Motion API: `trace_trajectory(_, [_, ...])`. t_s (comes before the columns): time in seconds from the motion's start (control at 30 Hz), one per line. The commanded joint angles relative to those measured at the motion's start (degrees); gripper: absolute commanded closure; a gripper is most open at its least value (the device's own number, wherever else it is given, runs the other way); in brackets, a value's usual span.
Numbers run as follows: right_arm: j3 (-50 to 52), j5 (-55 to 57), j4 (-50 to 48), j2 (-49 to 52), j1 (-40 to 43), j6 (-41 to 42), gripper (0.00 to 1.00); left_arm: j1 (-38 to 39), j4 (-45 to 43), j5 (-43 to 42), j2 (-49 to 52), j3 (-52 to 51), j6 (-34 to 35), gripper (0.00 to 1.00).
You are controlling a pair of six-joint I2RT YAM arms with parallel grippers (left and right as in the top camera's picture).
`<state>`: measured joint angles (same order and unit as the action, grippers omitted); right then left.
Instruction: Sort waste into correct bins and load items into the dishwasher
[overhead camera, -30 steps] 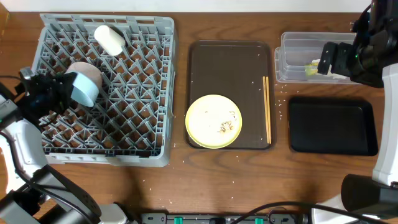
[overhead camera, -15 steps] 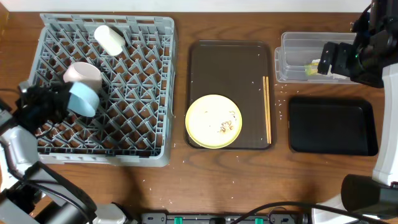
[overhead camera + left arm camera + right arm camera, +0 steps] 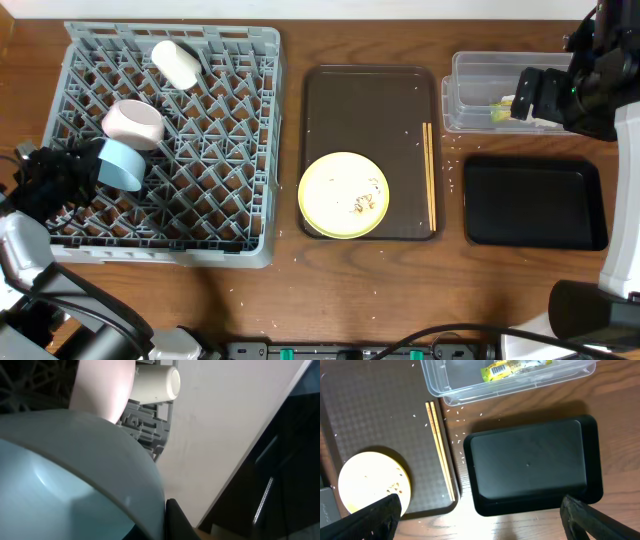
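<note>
The grey dish rack (image 3: 215,150) fills the left of the table. A cream cup (image 3: 175,63) lies at its back and a pale pink bowl (image 3: 133,122) sits left of centre. My left gripper (image 3: 88,170) is shut on the rim of the light blue bowl (image 3: 121,165) and holds it tilted over the rack's left side. The bowl fills the lower left of the left wrist view (image 3: 65,475). The pale yellow plate (image 3: 344,194) carries food crumbs (image 3: 364,204). My right gripper (image 3: 524,95) is open and empty above the clear tub (image 3: 470,68), which holds the yellow-green wrapper (image 3: 512,367). The white paper is out of view.
The plate sits on a brown serving tray (image 3: 368,100) with wooden chopsticks (image 3: 430,175) along its right edge. The black tray (image 3: 535,202) lies in front of the clear tub. Rice grains (image 3: 450,165) are scattered on the wood between the trays.
My left gripper has carried the light blue bowl toward the front left of the rack, uncovering the pale pink bowl. The right arm has not moved.
</note>
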<state>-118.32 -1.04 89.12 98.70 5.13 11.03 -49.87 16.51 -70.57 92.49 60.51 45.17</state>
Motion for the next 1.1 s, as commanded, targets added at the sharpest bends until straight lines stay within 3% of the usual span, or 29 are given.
trace_trajectory(0.0, [-0.1, 0.4, 0.0, -1.3, 0.1, -0.8, 0.01, -0.3, 0.2, -1.0, 0.3, -0.3, -1.8, 0.92])
trace_trajectory(0.2, [-0.1, 0.4, 0.0, -1.3, 0.1, -0.8, 0.01, -3.0, 2.7, -1.0, 0.3, -0.3, -2.3, 0.92])
trace_trajectory(0.33, [-0.1, 0.4, 0.0, -1.3, 0.1, -0.8, 0.01, -6.0, 7.0, -0.9, 0.3, -0.3, -6.3, 0.92])
trace_trajectory(0.4, [-0.1, 0.4, 0.0, -1.3, 0.1, -0.8, 0.01, -7.2, 9.4, -0.1, 0.3, -0.3, -8.7, 0.83])
trace_trajectory(0.5, [-0.1, 0.4, 0.0, -1.3, 0.1, -0.8, 0.01, -8.7, 13.2, 1.2, 0.3, -0.3, -11.4, 0.62])
trace_trajectory(0.73, [-0.1, 0.4, 0.0, -1.3, 0.1, -0.8, 0.01, -10.8, 16.1, 1.7, -0.5, -0.3, -15.3, 0.49])
trace_trajectory(1.07, [-0.1, 0.4, 0.0, -1.3, 0.1, -0.8, 0.01, -13.2, 30.7, 31.3, -8.3, 3.0, -22.3, 0.4])
